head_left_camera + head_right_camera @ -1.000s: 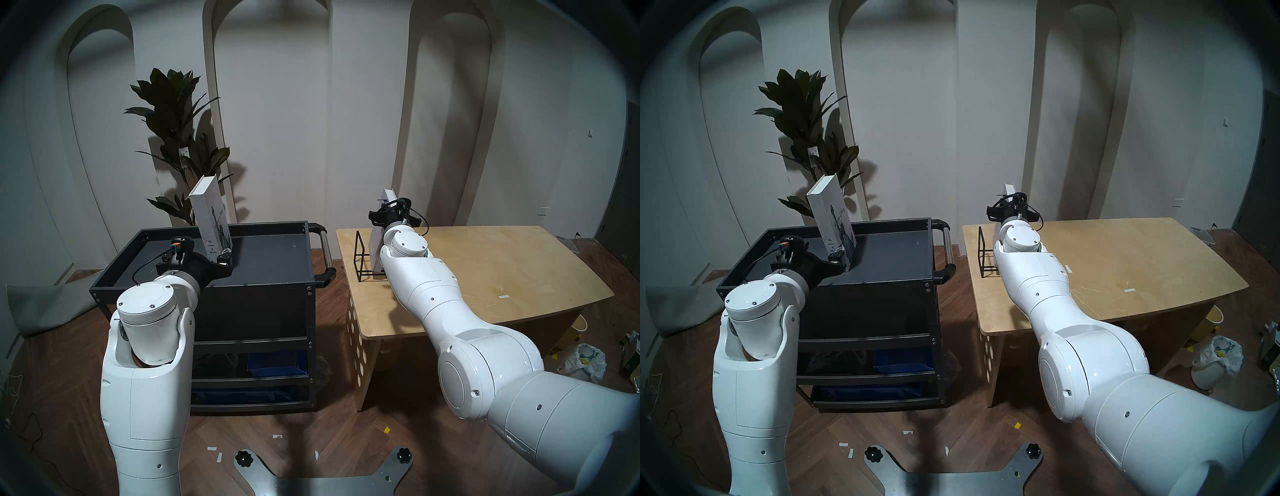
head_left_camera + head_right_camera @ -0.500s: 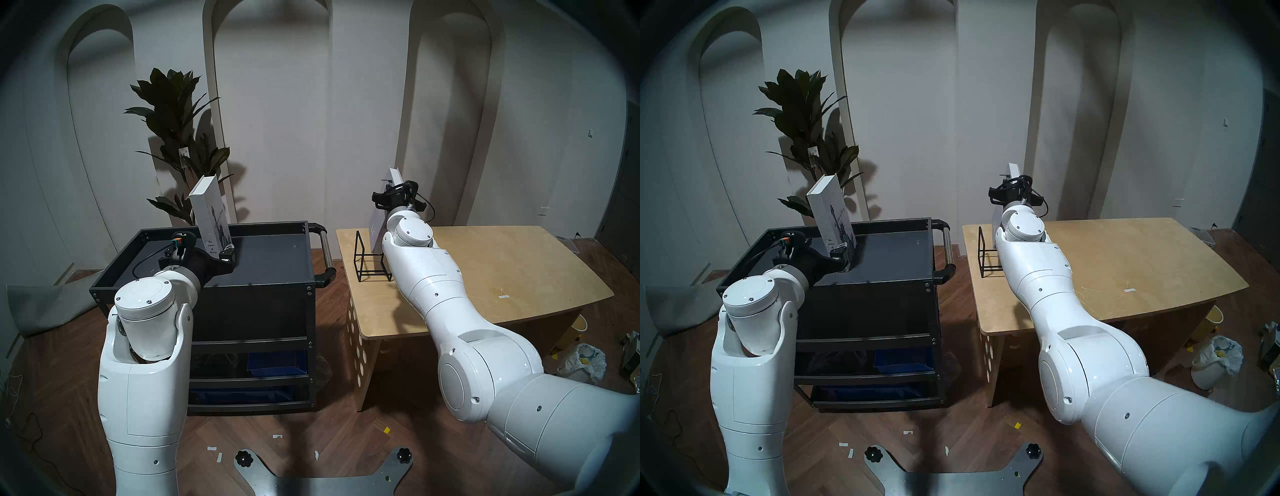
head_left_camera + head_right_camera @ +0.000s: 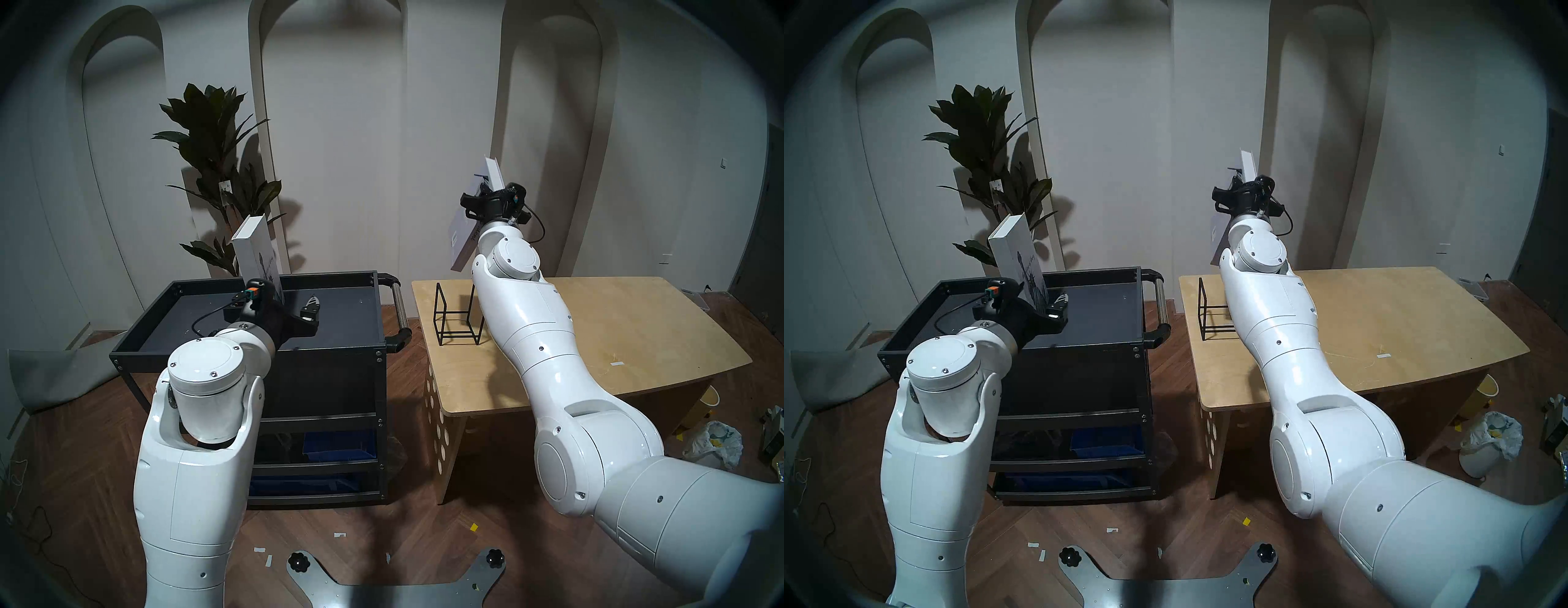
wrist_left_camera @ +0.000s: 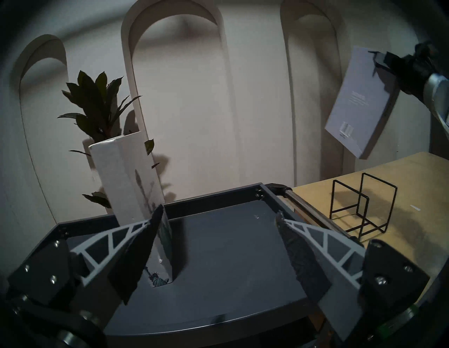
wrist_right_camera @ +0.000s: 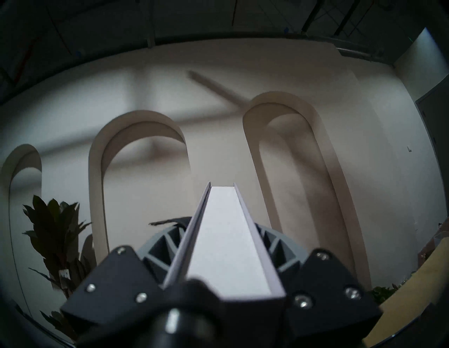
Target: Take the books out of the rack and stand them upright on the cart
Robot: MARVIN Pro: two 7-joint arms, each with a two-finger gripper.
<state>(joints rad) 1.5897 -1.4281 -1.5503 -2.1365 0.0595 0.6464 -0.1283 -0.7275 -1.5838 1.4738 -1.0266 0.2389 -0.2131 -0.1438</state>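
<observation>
On the cart (image 3: 339,335) the white book (image 3: 254,250) stands upright, the left end effector (image 4: 218,245) spread wide just beside it. Rightward, the empty rack (image 3: 458,314) sits on the desk (image 3: 636,322). Above it the right end effector (image 3: 479,199) clamps the grey book (image 4: 362,104), tilted; the cart lies to its left.

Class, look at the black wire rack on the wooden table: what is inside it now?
Nothing: the rack holds no book. The grey book hangs above it in the right gripper. In the head views the right arm covers the rack's right end.
</observation>
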